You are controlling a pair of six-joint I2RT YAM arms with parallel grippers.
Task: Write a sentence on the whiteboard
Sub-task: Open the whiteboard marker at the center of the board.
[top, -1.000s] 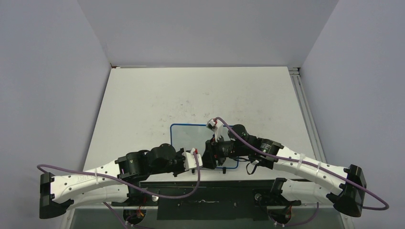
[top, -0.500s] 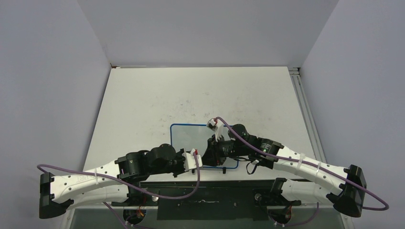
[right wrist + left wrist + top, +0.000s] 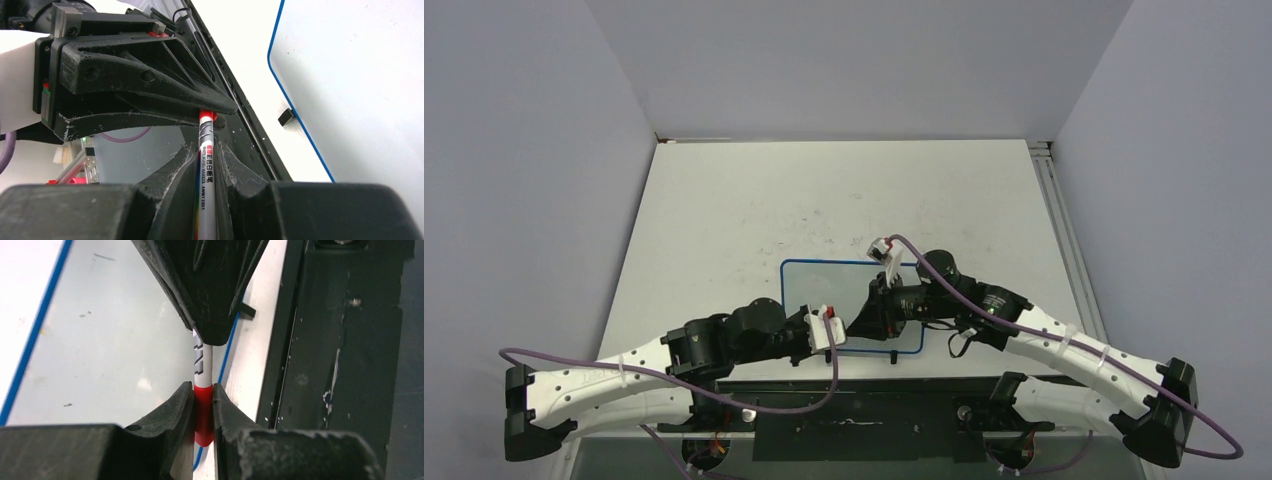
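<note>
Newly closed, right gripper (image 3: 205,148) pinches the marker (image 3: 206,167); left gripper (image 3: 203,390) clamps its cap (image 3: 203,416); whiteboard (image 3: 822,285) lies beneath both.

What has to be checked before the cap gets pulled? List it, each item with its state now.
1. Left gripper shut on the red cap: ok.
2. Right gripper shut on the marker, on its white part: ok.
3. Marker running straight between the two grippers: ok.
4. Cap off: not ok, it is on the marker.
5. Whiteboard lying flat below the grippers: ok.
6. Tip fit to write: cannot tell, the cap covers it.
</note>
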